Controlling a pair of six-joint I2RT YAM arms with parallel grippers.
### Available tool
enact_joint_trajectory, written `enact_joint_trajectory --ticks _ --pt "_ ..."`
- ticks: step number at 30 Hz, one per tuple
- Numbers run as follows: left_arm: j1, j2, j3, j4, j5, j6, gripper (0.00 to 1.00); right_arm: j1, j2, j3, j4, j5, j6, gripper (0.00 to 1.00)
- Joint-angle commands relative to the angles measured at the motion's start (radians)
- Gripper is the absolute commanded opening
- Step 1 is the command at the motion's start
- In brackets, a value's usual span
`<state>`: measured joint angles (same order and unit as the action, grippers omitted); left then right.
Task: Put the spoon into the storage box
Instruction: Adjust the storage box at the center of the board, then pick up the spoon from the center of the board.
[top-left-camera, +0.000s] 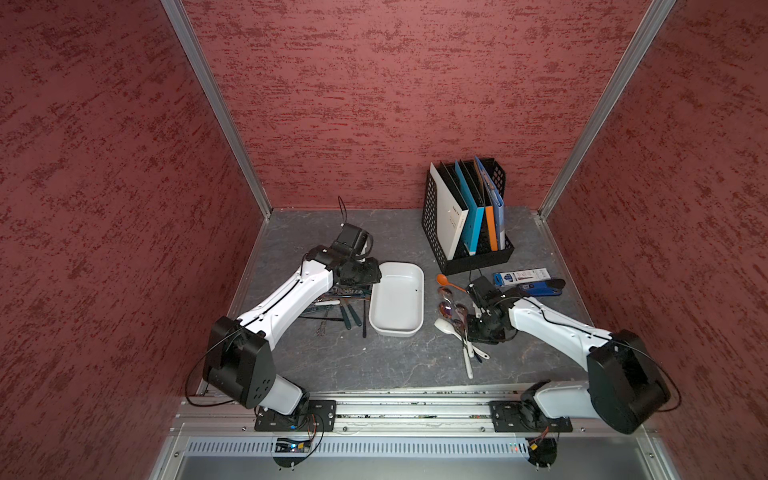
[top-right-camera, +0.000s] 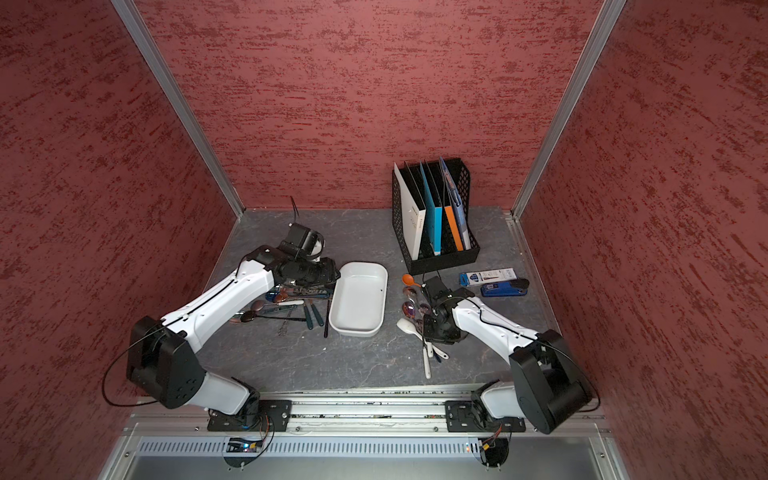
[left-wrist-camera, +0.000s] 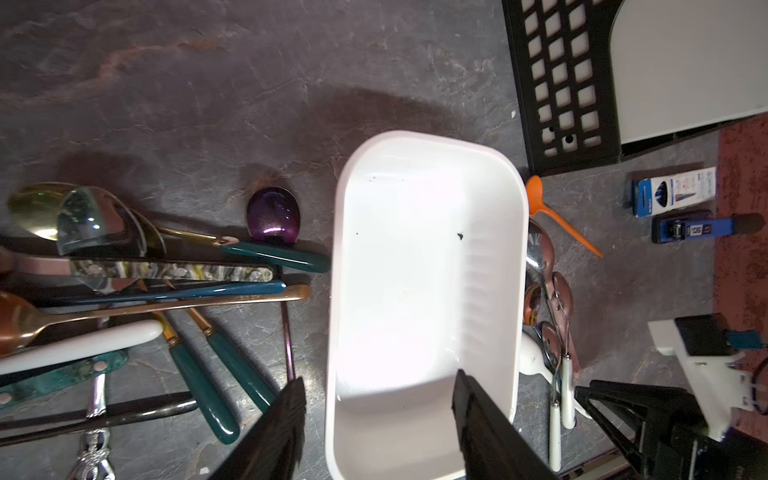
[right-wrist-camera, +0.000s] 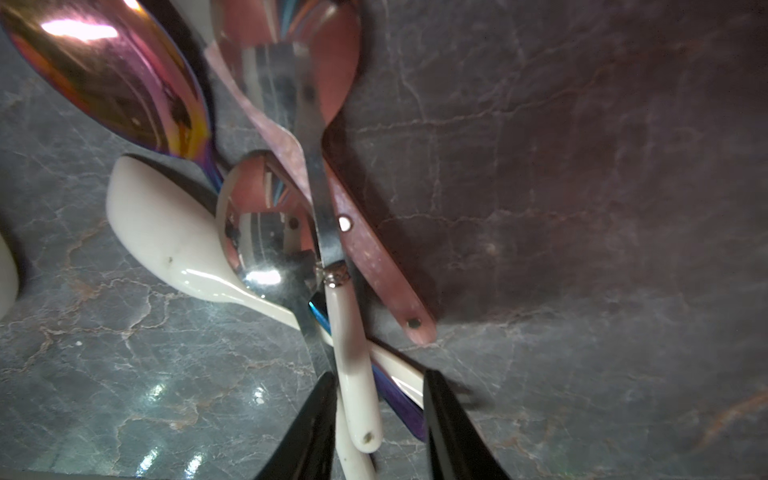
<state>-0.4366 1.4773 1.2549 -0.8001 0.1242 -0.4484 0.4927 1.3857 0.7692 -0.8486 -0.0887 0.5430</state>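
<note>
- Left gripper (left-wrist-camera: 378, 378): jaws spread wide, nothing between them. In the left wrist view one finger (left-wrist-camera: 286, 428) is outside the storage box (left-wrist-camera: 415, 270) wall and the other is over its inside, at lower centre of frame.
- I see the storage box mid-table in both top views (top-left-camera: 395, 303), just below frame centre. It holds only a few dark specks.
- Right gripper (right-wrist-camera: 379, 374): fingers straddle the handle of the white-handled spoon (right-wrist-camera: 353, 374), lower centre of the right wrist view. One finger touches that handle. I can't tell if it's actually clamped.
- That spoon lies on the table in the right pile (top-left-camera: 453, 316), just right of the box in the top views. It's tangled with a white ceramic spoon (right-wrist-camera: 166, 232), an iridescent spoon (right-wrist-camera: 104, 70) and a pink-handled utensil (right-wrist-camera: 374, 257).
- Left pile (top-left-camera: 332, 307) sits just left of the box, partly under the left arm.
- Black file rack (top-left-camera: 465, 216) is above and right of the box, with the orange spoon (top-left-camera: 446, 281) between the rack and the right pile.
</note>
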Motion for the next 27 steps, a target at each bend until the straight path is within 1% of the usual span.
enact_joint_trajectory --ticks 1,5,15,22,27 --pt "0.023 -0.025 -0.018 -0.033 -0.017 0.031 0.6 0.015 0.018 0.002 0.015 0.021 0.0 0.35" --pt "0.04 -0.038 -0.044 -0.035 -0.016 0.033 0.6 0.021 0.033 0.006 0.02 0.016 0.0 0.32" --pt "0.051 -0.039 -0.058 -0.034 -0.008 0.036 0.62 0.027 0.085 0.015 0.043 0.007 -0.004 0.33" --pt "0.056 -0.038 -0.063 -0.034 -0.011 0.036 0.62 0.029 0.088 0.011 0.069 -0.005 -0.013 0.2" --pt "0.059 -0.035 -0.064 -0.039 -0.012 0.036 0.62 0.03 0.079 0.018 0.056 0.001 -0.024 0.18"
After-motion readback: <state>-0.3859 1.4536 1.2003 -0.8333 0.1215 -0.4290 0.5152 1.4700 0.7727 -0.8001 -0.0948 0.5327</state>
